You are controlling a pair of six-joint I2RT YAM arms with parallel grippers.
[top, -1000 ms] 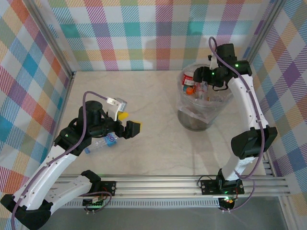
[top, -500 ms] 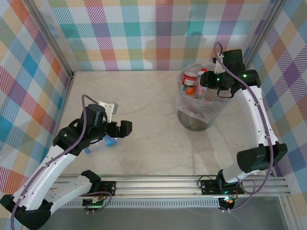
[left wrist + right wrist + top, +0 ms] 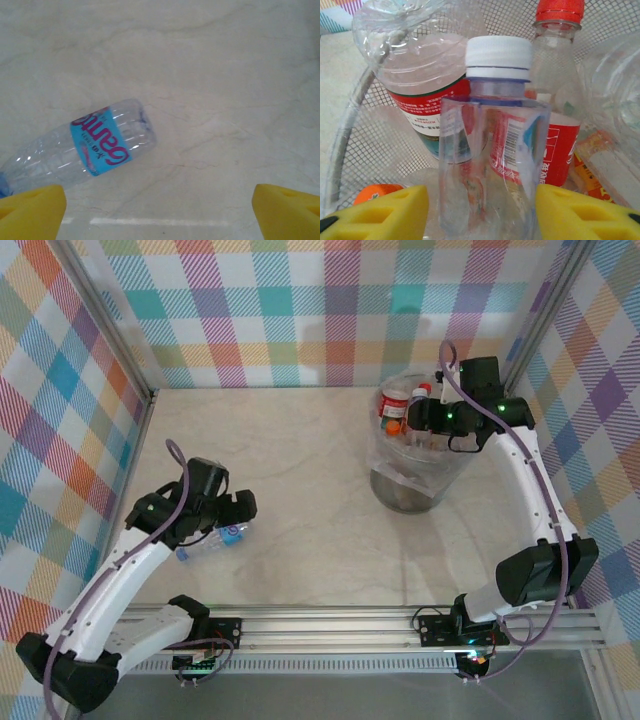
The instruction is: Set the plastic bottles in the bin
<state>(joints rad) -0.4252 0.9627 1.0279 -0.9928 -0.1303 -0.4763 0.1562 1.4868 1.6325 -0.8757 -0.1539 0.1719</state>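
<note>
The left hand (image 3: 160, 212) hung above the table (image 3: 225, 75), its yellow pads (image 3: 32, 210) wide apart and gripping nothing. A clear bottle (image 3: 100, 142) with a blue label lay on its side below, near one pad. It looked empty, so it would likely be light, thin-walled and slick, apt to dent or roll. A gentle pinch across the ribbed, labelled middle seemed safest. The right hand (image 3: 480, 215) sat over the bin (image 3: 365, 145), a white-capped bottle (image 3: 497, 100) upright between its pads; whether they pinched it I could not tell. More bottles (image 3: 427, 107), red-labelled, crinkled and glossy, lay inside against the mesh-patterned translucent wall.
</note>
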